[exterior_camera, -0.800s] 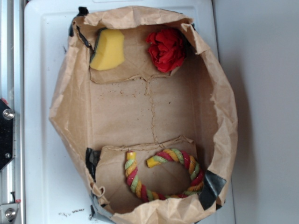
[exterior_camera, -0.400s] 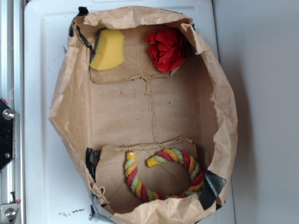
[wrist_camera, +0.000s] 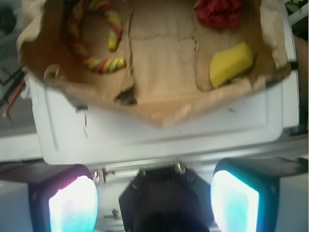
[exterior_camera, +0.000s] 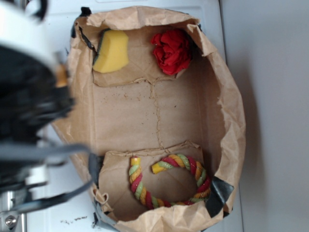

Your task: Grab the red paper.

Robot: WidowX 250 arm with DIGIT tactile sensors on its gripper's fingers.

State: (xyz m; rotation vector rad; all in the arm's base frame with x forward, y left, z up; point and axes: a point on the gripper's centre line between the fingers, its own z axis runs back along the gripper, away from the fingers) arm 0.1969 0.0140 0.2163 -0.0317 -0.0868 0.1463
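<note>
Crumpled rosette-like red paper [exterior_camera: 172, 51]

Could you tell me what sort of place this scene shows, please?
Probably a lab test bench, not a home: a torn-open brown paper bag serves as a bin on a white surface, holding odd props: the red paper, a yellow sponge and a rope ring.
</note>
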